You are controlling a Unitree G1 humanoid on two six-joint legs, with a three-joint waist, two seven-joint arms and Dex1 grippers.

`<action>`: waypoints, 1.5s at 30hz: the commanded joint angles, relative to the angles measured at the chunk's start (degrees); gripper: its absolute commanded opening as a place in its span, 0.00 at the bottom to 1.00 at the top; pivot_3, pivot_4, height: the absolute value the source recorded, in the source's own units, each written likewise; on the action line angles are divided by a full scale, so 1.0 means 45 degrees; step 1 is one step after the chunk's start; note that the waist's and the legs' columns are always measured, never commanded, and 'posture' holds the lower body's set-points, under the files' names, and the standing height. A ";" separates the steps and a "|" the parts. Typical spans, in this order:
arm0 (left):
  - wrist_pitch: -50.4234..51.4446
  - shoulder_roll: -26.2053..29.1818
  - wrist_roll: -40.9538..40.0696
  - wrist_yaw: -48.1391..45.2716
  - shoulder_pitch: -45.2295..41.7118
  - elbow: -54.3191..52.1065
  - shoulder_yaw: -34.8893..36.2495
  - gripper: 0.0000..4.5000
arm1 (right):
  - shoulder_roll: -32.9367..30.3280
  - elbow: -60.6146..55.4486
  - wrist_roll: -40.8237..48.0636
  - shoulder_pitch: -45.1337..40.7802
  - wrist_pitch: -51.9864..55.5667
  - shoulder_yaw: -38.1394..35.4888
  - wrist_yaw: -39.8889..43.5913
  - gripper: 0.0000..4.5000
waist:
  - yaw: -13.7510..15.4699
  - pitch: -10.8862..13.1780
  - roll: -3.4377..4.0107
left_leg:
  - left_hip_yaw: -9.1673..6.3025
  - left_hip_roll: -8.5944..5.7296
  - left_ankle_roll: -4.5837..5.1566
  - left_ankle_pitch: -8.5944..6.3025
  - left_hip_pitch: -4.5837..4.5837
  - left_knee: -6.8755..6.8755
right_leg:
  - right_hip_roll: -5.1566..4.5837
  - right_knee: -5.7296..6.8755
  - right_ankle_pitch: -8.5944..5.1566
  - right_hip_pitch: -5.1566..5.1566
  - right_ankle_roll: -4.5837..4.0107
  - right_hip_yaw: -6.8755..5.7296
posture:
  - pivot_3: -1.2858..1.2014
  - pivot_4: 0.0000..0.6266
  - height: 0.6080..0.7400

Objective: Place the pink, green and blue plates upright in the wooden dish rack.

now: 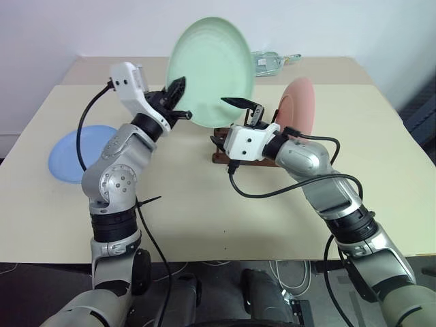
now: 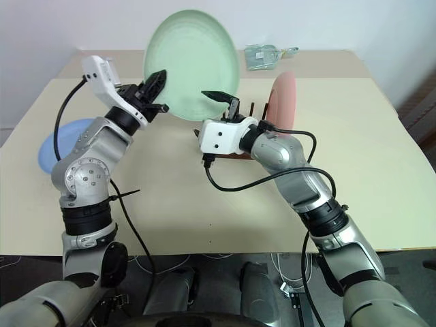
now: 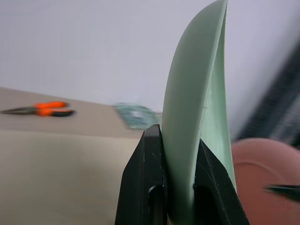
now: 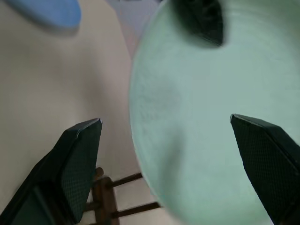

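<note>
Head view: three plates (image 1: 211,71), one rack (image 1: 225,146)

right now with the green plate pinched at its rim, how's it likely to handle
The green plate probably stays stiff: it holds its shape while the left tool grips only its edge. It looks smooth and glossy, so it could slip or pivot in that narrow pinch. It seems light, held up by one tool, with the right tool open beside it.

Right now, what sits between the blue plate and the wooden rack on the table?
In the left eye view, only the left arm crosses above that stretch; its tool grips the green plate. The tabletop between blue plate and wooden rack looks bare.
</note>
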 commanded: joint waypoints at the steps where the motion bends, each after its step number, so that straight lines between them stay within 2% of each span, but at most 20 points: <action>1: 0.0310 -0.0276 -0.1145 0.0350 -0.0341 -0.0881 0.0252 0.00 | 0.0078 0.0382 -0.0764 -0.0389 -0.0598 0.0007 -0.0364 0.87 | 0.0024 0.0000 0.0000 | 0.0000 0.0000 0.0000 0.0000 -0.0001 0.0000 | 0.0000 -0.0001 0.0000 0.0000 0.0000 0.0000 | 0.52 0.24 1.00; 3: 0.0439 -0.0268 -0.1356 0.0475 -0.0332 -0.0951 0.0289 0.00 | 0.0083 0.0557 -0.0984 -0.0357 -0.0688 -0.0053 -0.0388 0.71 | 0.0018 0.0002 0.0000 | 0.0001 -0.0002 0.0000 0.0000 0.0000 0.0001 | 0.0000 0.0000 0.0000 0.0000 0.0000 0.0002 | 0.52 0.24 1.00; 7: 0.0573 -0.0216 -0.1767 0.0682 -0.0280 -0.0846 0.0577 0.00 | 0.0111 0.0542 -0.1358 -0.0273 -0.0725 -0.0326 -0.0698 0.23 | 0.0027 0.0002 0.0000 | 0.0000 -0.0001 0.0000 0.0000 0.0000 0.0001 | 0.0002 -0.0001 -0.0001 0.0000 -0.0001 0.0002 | 0.52 0.24 1.00; 9: 0.0561 -0.0216 -0.1862 0.0766 -0.0281 -0.0734 0.0668 0.18 | 0.0101 0.0578 -0.1475 -0.0282 -0.0849 -0.0388 -0.0796 0.01 | 0.0025 0.0002 0.0001 | 0.0000 -0.0002 0.0000 0.0000 0.0000 0.0001 | 0.0002 -0.0002 0.0000 0.0001 -0.0001 0.0003 | 0.52 0.24 1.00; 10: 0.0527 -0.0286 -0.1969 0.0871 -0.0314 -0.0679 0.0771 0.27 | 0.0104 0.0586 -0.1533 -0.0277 -0.0923 -0.0416 -0.0859 0.00 | 0.0028 0.0002 0.0000 | 0.0000 -0.0002 0.0000 0.0000 0.0000 0.0000 | 0.0002 -0.0001 0.0000 0.0000 -0.0001 0.0003 | 0.52 0.24 1.00; 15: -0.1129 -0.0761 -0.2092 0.2282 -0.1285 0.0065 0.2233 0.83 | 0.0472 -0.0032 -0.1048 0.0102 -0.0795 -0.1066 -0.1272 0.00 | 0.0068 0.0008 -0.0010 | -0.0003 -0.0004 0.0000 0.0000 -0.0005 0.0008 | 0.0001 -0.0008 0.0000 0.0005 -0.0002 0.0002 | 0.52 0.24 1.00; 17: -0.1977 -0.0132 -0.1085 0.2297 -0.1401 0.0538 0.2350 0.83 | 0.0858 -0.0784 -0.0009 0.0572 -0.0251 -0.1797 -0.1153 0.00 | 0.0052 0.0008 -0.0009 | -0.0002 -0.0002 -0.0001 0.0001 -0.0003 0.0002 | 0.0003 -0.0008 0.0000 0.0004 -0.0002 0.0003 | 0.52 0.24 1.00; 19: -0.2713 0.1081 0.0518 0.1424 -0.0954 0.0862 0.1554 0.83 | 0.1427 -0.1945 0.1770 0.1240 0.0796 -0.2782 -0.0750 0.00 | 0.0015 0.0008 -0.0002 | 0.0002 0.0001 -0.0001 0.0001 0.0004 -0.0015 | 0.0008 -0.0011 -0.0001 0.0000 -0.0003 0.0010 | 0.52 0.24 1.00; 21: -0.3132 0.2117 0.1362 0.0016 -0.0023 0.1078 0.0641 0.83 | 0.2342 -0.3595 0.4773 0.1849 0.3009 -0.4066 -0.0314 0.00 | 0.0014 0.0007 0.0004 | 0.0006 0.0004 -0.0001 0.0001 0.0007 -0.0021 | 0.0017 -0.0008 -0.0001 -0.0002 -0.0004 0.0020 | 0.52 0.24 1.00; 23: -0.3459 0.2819 0.1739 -0.1431 0.0963 0.1102 -0.0143 0.83 | 0.3071 -0.4950 0.7466 0.2182 0.5294 -0.5221 -0.0263 0.00 | 0.0045 0.0011 0.0013 | 0.0003 0.0004 0.0001 0.0000 0.0007 -0.0020 | 0.0017 -0.0005 0.0000 0.0000 -0.0005 0.0022 | 0.52 0.24 1.00; 26: -0.3281 0.3682 0.1661 -0.3797 0.2486 0.0571 -0.1468 0.83 | 0.3666 -0.6009 1.0392 0.2278 0.7804 -0.6539 -0.0719 0.00 | 0.0070 0.0012 0.0016 | -0.0011 0.0003 0.0007 -0.0004 0.0002 -0.0013 | 0.0016 -0.0008 0.0004 0.0007 -0.0016 0.0017 | 0.52 0.24 1.00; 29: -0.2550 0.4633 0.1081 -0.6152 0.3902 -0.0570 -0.2818 0.83 | 0.3906 -0.6122 1.2265 0.2064 0.9298 -0.7473 -0.1468 0.00 | 0.0016 0.0023 0.0033 | -0.0010 0.0012 0.0010 -0.0006 -0.0001 -0.0014 | 0.0017 -0.0008 -0.0019 -0.0002 -0.0063 0.0016 | 0.52 0.24 1.00; 34: -0.2137 0.5133 0.1074 -0.7368 0.4741 -0.1649 -0.3938 0.83 | 0.3746 -0.5479 1.3443 0.1773 1.0061 -0.8116 -0.2291 0.00 | 0.0020 0.0050 0.0092 | -0.0002 0.0024 0.0011 -0.0006 0.0000 -0.0028 | 0.0018 -0.0002 -0.0041 -0.0017 -0.0099 0.0015 | 0.52 0.24 1.00; 45: -0.1914 0.4871 0.1293 -0.7203 0.4926 -0.1984 -0.4091 0.83 | 0.3117 -0.3769 1.3505 0.1535 1.0091 -0.7622 -0.2413 0.00 | 0.0016 0.0048 0.0095 | 0.0006 0.0023 0.0013 -0.0005 0.0000 -0.0024 | 0.0018 -0.0003 -0.0041 -0.0015 -0.0092 0.0015 | 0.52 0.24 1.00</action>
